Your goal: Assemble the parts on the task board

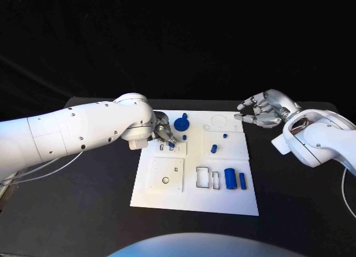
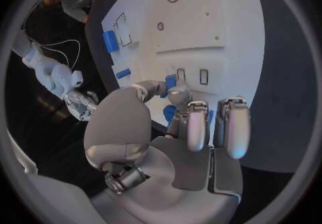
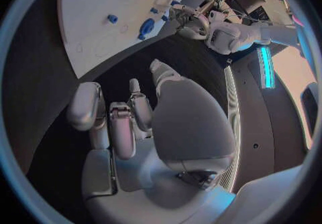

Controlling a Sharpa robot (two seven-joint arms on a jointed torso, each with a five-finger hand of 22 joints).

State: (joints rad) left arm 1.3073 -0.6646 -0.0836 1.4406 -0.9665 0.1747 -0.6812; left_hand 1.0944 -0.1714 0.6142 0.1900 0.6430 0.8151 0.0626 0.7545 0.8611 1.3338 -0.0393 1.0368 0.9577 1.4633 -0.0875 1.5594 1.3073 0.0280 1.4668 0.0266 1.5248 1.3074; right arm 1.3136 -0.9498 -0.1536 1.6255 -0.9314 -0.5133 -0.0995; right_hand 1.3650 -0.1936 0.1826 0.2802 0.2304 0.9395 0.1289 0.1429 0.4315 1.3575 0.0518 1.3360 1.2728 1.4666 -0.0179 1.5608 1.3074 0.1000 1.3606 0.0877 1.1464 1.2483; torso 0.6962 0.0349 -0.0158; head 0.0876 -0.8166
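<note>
The white task board [image 1: 195, 199] lies in the middle of the black table. My left hand [image 1: 162, 133] hovers over its upper left part and pinches a small blue part [image 2: 170, 81] between thumb and a finger, close to two small rectangular slots [image 2: 203, 76]. Just beside it a round blue part [image 1: 182, 126] stands in the board. Small blue pegs [image 1: 214, 149] stand near the middle. A blue block [image 1: 230, 178] and a thin blue bar [image 1: 242, 180] lie at the lower right. My right hand [image 1: 261, 111] hangs off the board's upper right corner, fingers loosely bent, holding nothing.
A raised square plate [image 1: 166, 175] with a small hole sits on the board's lower left. An empty rectangular outline [image 1: 202, 177] lies left of the blue block. Bare black table [image 1: 85, 203] surrounds the board on both sides.
</note>
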